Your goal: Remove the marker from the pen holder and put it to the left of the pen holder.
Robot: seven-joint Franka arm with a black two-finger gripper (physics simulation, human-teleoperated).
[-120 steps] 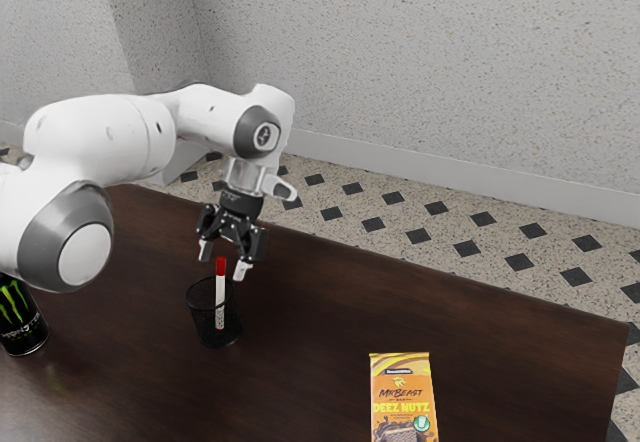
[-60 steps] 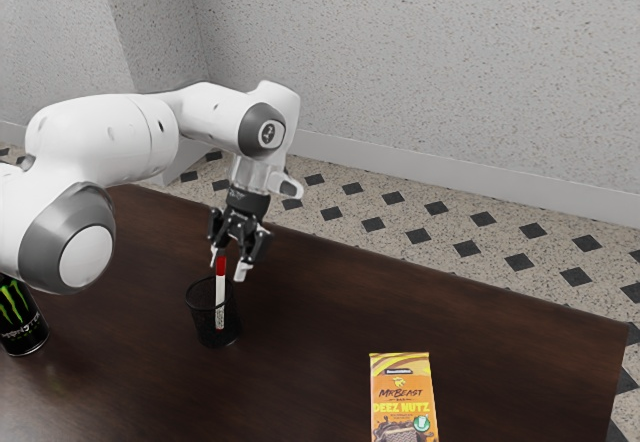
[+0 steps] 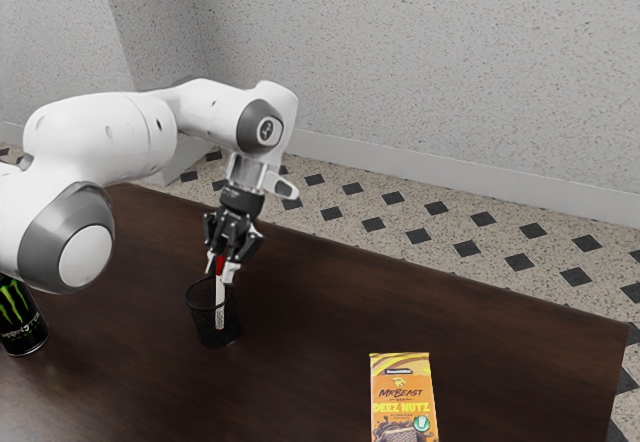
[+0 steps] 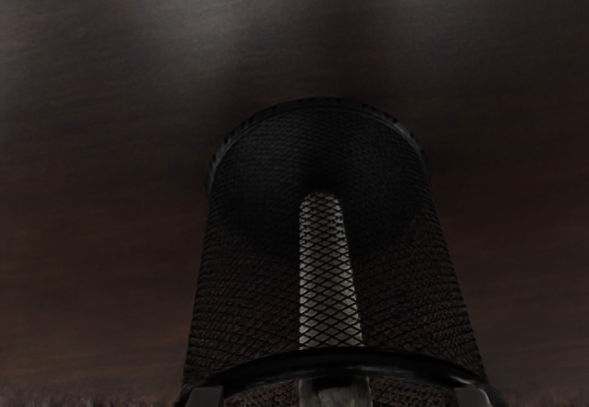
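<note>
The dark worktop (image 3: 320, 322) bears the marker (image 3: 220, 309), near-upright left of centre, cap up at the gripper (image 3: 221, 268); its grip I cannot tell. Lift along that axis.

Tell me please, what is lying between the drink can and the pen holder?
Nothing lies between the drink can and the pen holder: that stretch is bare dark table, as the exterior view shows.

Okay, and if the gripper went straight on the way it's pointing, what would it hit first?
Most likely the marker: its red top is right at the gripper, which points down. Just beyond comes the rim of the pen holder, though depth is hard to judge.
</note>
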